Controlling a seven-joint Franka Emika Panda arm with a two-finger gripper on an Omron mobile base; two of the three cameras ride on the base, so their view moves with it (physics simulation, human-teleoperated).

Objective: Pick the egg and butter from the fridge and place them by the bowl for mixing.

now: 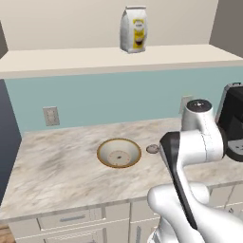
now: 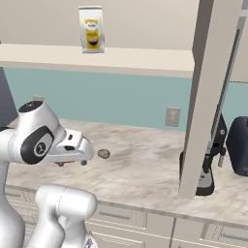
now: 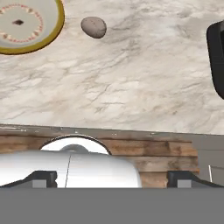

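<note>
The bowl (image 1: 119, 153), tan-rimmed with a cream speckled inside, sits on the marble counter (image 1: 57, 166). Just to its right lies the small beige-grey egg (image 1: 152, 149), also seen as a pebble-like egg (image 2: 103, 154) and in the hand view as the egg (image 3: 93, 27) beside the bowl (image 3: 22, 22). My gripper (image 2: 71, 163) hangs over the counter's front edge, short of the egg and apart from it. In the hand view the gripper (image 3: 114, 181) is open, with nothing between its fingertips (image 3: 41, 179). The butter is out of view. The open upper cabinet door (image 2: 208, 97), a tall grey panel with a dark bar handle, stands at the right.
A black coffee machine (image 1: 232, 123) stands on the counter right of the egg. A white-and-yellow bag (image 1: 134, 28) sits on the shelf above. Wall outlets (image 1: 51, 116) are set in the blue backsplash. Drawers (image 1: 71, 219) run under the counter edge.
</note>
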